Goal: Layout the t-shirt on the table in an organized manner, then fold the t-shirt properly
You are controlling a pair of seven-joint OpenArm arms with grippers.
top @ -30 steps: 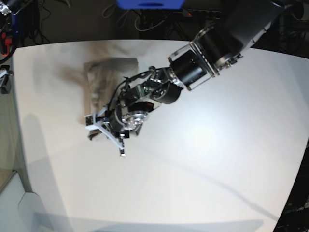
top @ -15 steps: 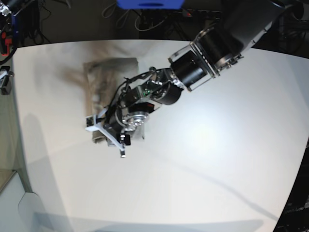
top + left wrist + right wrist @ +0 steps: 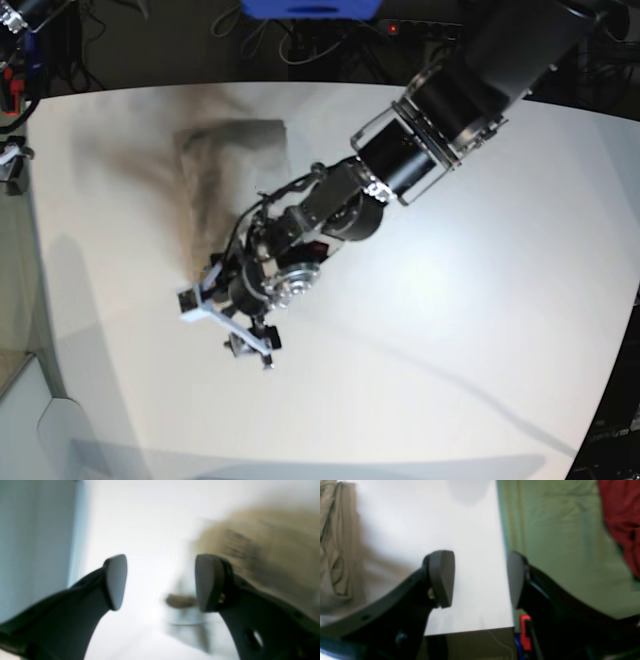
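Left pincer [image 3: 228, 322] apart, empty | white table [image 3: 450, 330] | folded t-shirt [image 3: 225, 175] | dark cabled backdrop

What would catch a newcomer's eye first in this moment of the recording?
The big black and silver left arm reaching diagonally across the white table, its left gripper open and empty just off the near end of the t-shirt. The beige shirt lies folded into a narrow rectangle toward the table's far side. In the right wrist view, the right gripper is open over the table edge.
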